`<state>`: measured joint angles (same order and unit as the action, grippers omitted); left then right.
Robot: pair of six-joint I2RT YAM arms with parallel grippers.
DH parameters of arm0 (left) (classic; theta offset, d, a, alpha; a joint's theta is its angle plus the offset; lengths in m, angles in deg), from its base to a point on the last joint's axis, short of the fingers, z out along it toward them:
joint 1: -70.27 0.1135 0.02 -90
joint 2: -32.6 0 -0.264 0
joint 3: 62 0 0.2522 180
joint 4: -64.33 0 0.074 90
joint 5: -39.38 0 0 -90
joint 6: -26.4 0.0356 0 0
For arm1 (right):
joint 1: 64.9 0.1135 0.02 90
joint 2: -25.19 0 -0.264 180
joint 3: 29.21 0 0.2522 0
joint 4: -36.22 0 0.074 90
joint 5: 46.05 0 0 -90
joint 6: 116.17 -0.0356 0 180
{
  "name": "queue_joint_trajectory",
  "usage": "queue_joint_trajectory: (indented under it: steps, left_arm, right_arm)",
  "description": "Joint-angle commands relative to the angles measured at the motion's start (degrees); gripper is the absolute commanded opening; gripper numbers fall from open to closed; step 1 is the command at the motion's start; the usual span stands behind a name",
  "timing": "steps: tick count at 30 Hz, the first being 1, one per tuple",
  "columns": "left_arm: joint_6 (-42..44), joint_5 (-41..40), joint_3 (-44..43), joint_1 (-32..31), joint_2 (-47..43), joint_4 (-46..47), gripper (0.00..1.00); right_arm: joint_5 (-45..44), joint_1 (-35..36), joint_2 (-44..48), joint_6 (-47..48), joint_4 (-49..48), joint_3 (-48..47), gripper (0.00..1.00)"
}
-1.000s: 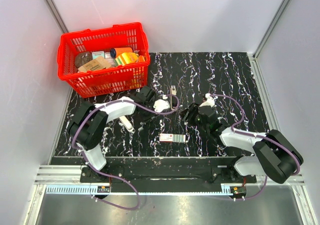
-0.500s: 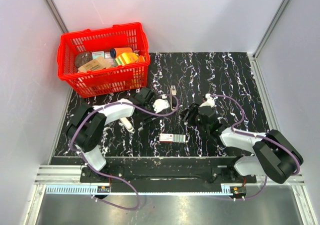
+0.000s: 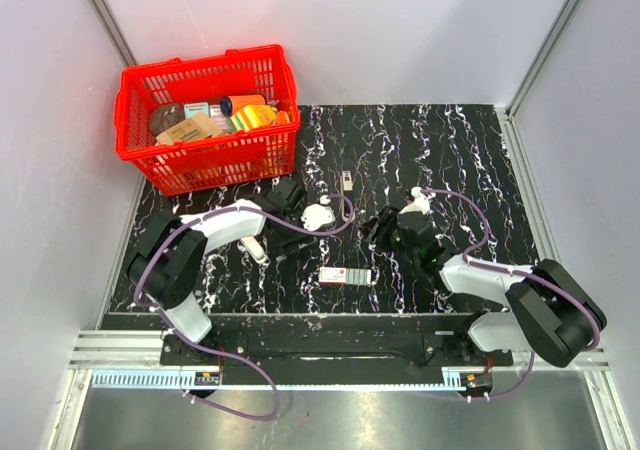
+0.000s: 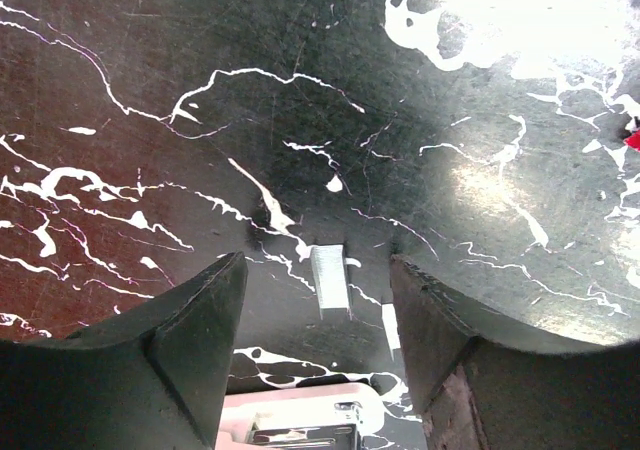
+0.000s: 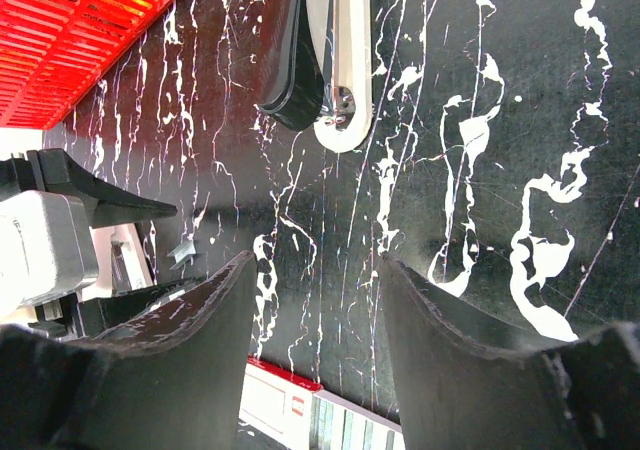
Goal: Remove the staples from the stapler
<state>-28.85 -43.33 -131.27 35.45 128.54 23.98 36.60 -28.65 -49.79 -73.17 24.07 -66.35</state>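
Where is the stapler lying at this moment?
In the top view the stapler lies on the black table, near its middle, to the right of the red basket.

This looks like a robotics lab test cell: plain white panel walls [image 3: 400, 30] in aluminium framing [image 3: 100, 15] enclose a black marbled tabletop [image 3: 450, 150]. Two robot arms [image 3: 225, 220] are bolted to a metal rail [image 3: 330, 348] behind the left gripper [image 4: 318, 270]. A red basket [image 3: 205, 157] of mixed goods stands beyond it.

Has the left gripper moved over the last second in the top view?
Yes. The left gripper has drawn back slightly leftward and toward its base, away from the stapler, which stays put.
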Motion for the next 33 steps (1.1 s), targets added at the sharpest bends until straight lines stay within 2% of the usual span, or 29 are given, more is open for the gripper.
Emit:
queue_joint_trajectory:
  steps: [1, 7, 17, 24, 33]
  left_arm:
    - [0.68, 0.89, 0.75, -0.15, 2.67, -5.58, 0.63]
    - [-0.20, -0.34, 0.14, -0.06, 4.25, -5.40, 0.50]
    - [-1.26, -0.79, 1.01, -0.15, 4.78, -5.32, 0.36]
    - [-1.17, -0.87, -0.30, 0.11, 4.61, -6.28, 0.18]
    - [-1.78, 0.09, -5.74, 0.55, 1.18, -9.88, 0.14]
  right_arm:
    - [0.32, -0.48, 0.10, -0.46, -2.65, 0.00, 0.58]
    - [0.41, -0.48, 0.01, -0.54, -2.65, 0.00, 0.56]
    - [0.85, -0.83, -0.08, -0.63, -2.65, 0.00, 0.54]
    - [0.94, -0.83, 0.18, -0.46, -2.57, -0.09, 0.53]
    - [2.43, -0.83, 1.15, 0.24, -1.78, -0.53, 0.52]
